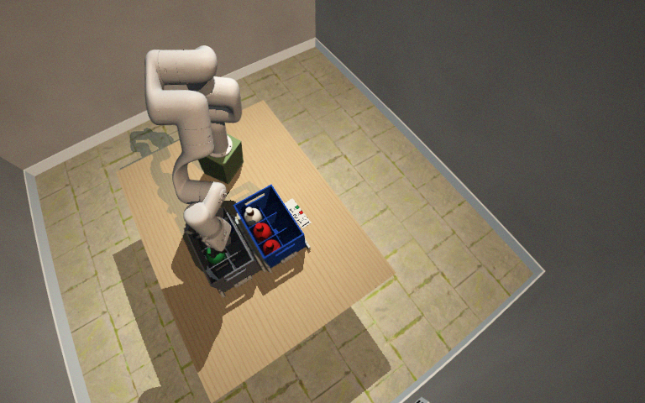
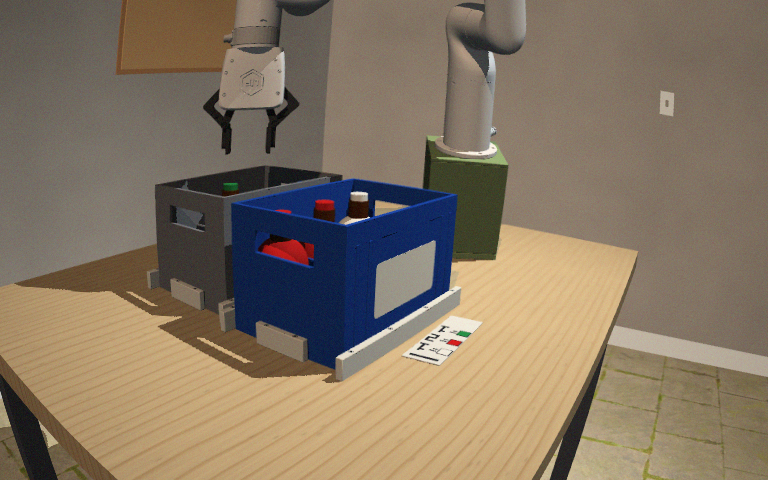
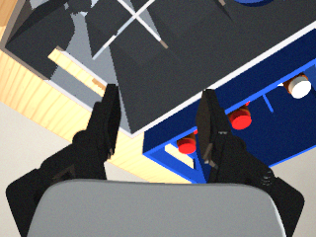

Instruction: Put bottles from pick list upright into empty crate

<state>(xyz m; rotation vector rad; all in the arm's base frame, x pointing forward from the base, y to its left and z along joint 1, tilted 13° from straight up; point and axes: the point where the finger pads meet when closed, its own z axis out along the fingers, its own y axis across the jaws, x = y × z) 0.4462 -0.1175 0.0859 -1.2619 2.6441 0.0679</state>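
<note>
Exterior: end effector (image 2: 247, 148) (image 3: 159, 101) open, empty

So besides the main stuff, there's a brown board (image 2: 172, 36) up on the wall in the exterior view, only its lower part in frame. Over on the other wall (image 1: 156, 52) (image 2: 577, 141) there's a little white switch plate (image 2: 666, 103), just sitting there by itself. White skirting (image 1: 266, 64) (image 2: 690, 355) runs along the foot of that wall. The floor (image 1: 427, 227) (image 2: 679, 421) is beige stone tile with green-yellow stuff in the joints, kinda mossy looking tbh. Big dark shadow patches fall across part of it. Top view also has a plain dark grey wall (image 1: 466, 104), plus some small grey thing (image 1: 421, 400) cut off at the bottom edge, can't tell what it is.
</note>
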